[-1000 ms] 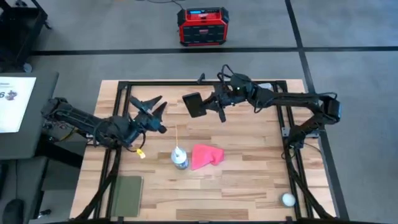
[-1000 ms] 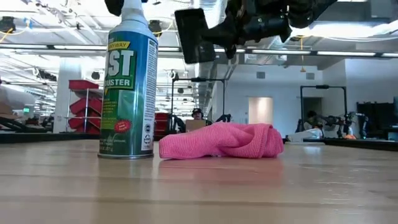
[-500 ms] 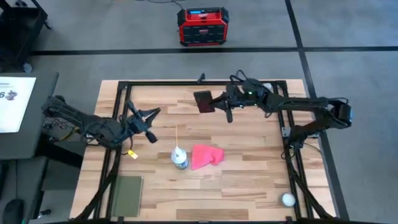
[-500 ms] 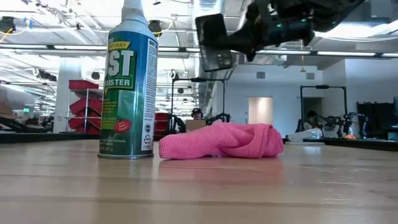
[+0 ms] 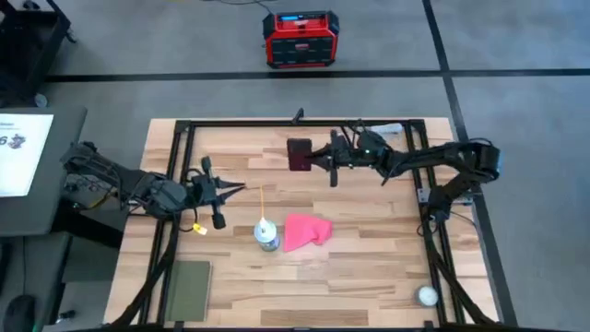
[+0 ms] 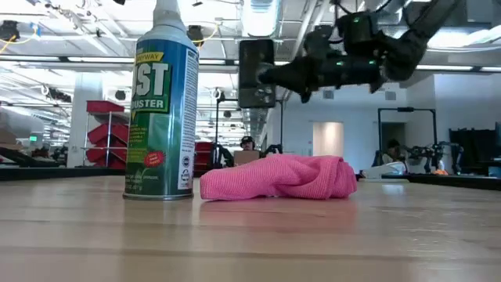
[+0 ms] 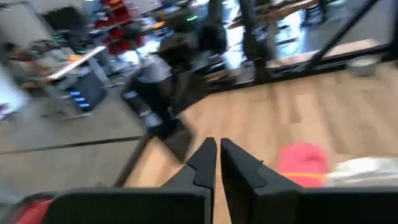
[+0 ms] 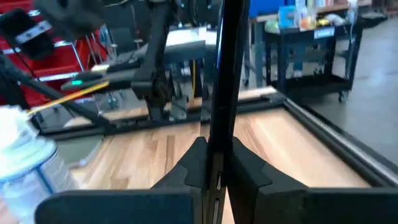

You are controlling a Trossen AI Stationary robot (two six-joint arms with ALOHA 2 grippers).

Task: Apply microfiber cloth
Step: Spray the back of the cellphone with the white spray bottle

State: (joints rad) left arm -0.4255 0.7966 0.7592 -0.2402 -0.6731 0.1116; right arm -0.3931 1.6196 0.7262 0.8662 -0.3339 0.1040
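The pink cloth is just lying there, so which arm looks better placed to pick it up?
Probably the left. Its gripper is empty, with fingers nearly shut, beside the spray can next to the microfiber cloth. The right gripper is farther back, busy holding the black phone.

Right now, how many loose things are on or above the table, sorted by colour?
Pink: 1, the cloth
Black: 1, the phone, held in the air by the right end effector
Green: 2, the can and the pad
White: 2, the bowl-like thing and the item at the back right
Total: 6
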